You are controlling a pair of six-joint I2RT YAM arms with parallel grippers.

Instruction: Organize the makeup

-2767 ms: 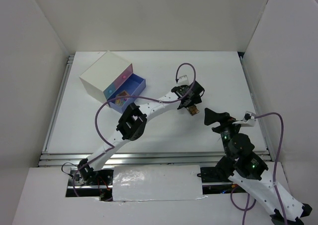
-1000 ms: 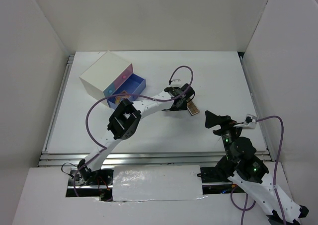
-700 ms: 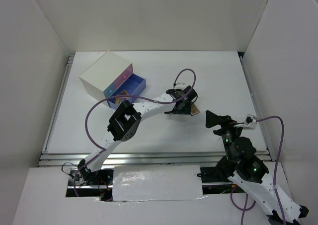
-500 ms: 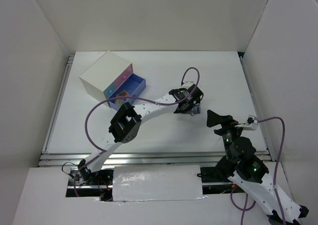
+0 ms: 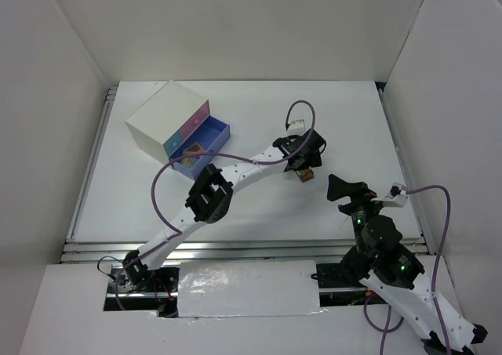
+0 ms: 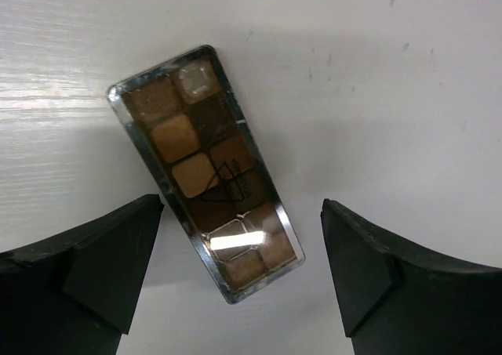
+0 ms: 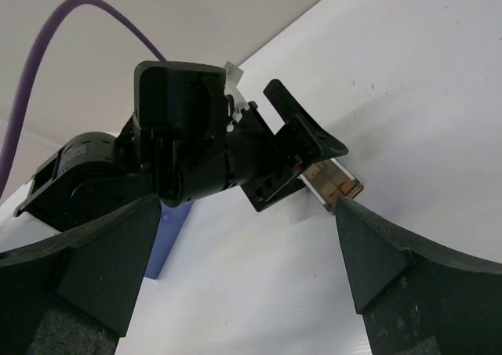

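Black and spread wide, the right end effector (image 5: 343, 188) hangs empty closest to the bases, its 2 fingers facing the palette and holding nothing. Just beyond it, the left end effector (image 6: 241, 214) is also apart, with 1 finger on each side of the long eyeshadow palette (image 6: 205, 171). The palette lies flat on the white worktop (image 5: 353, 120), right of the middle, and neither finger touches it. The left fingers sit low, close to the surface. The palette lies skewed across the closing line, so my worry is that a squeeze meets 2 opposite corners first and spins it. The fingers could also ride over the thin glossy rim and come together on nothing, so squaring the wrist to the long sides looks wise. The 2 arms are near each other here, and a reach by the right one risks a knock. Bare worktop surrounds the palette on every side, with the right-hand rail (image 5: 400, 159) and the side walls (image 5: 447, 96) well apart from it. Farther off at the back left stands the white box (image 5: 163, 118), its blue drawer (image 5: 205, 139) pulled out toward the middle, with open surface between for a carry.
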